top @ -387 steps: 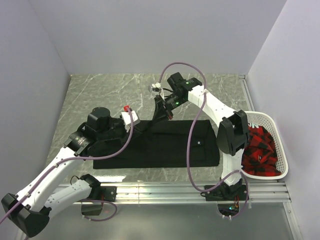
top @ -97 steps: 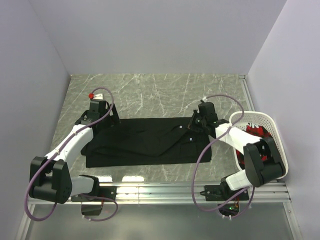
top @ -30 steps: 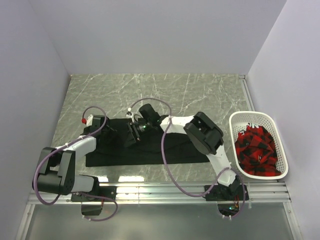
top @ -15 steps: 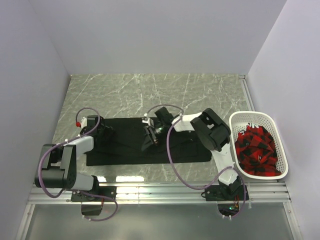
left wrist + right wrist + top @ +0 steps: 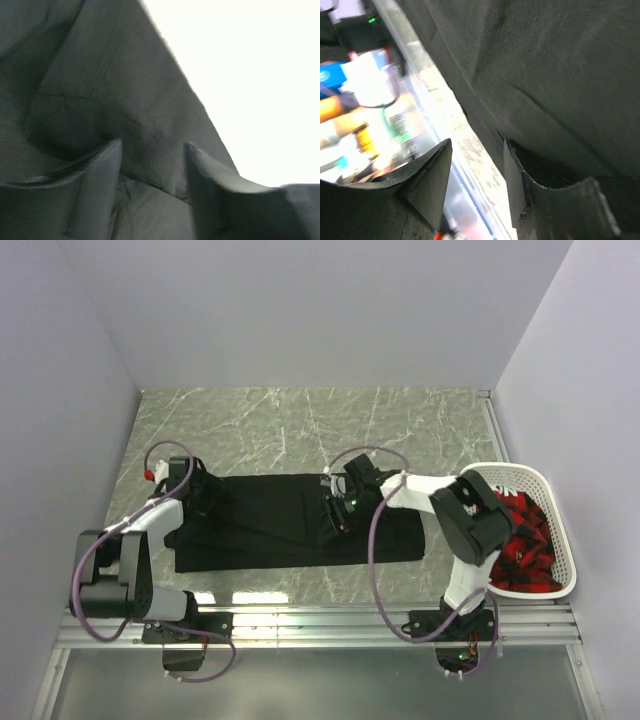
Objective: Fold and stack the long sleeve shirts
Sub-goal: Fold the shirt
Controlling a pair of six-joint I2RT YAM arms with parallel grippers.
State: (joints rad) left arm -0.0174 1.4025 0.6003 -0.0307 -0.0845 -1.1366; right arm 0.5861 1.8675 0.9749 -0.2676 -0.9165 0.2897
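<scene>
Left gripper (image 5: 207, 502) and right gripper (image 5: 332, 522) both parted over black shirt (image 5: 260, 532) on marbled grey table (image 5: 280, 430) between pale walls (image 5: 300, 310)

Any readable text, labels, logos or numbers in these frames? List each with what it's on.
No text can be read in any view.
Black shirt: plain, no print or tag lettering visible.
White basket and the red checked cloth in it: no label visible.
Blue object in the right wrist view: too blurred to tell whether it carries print.
</scene>
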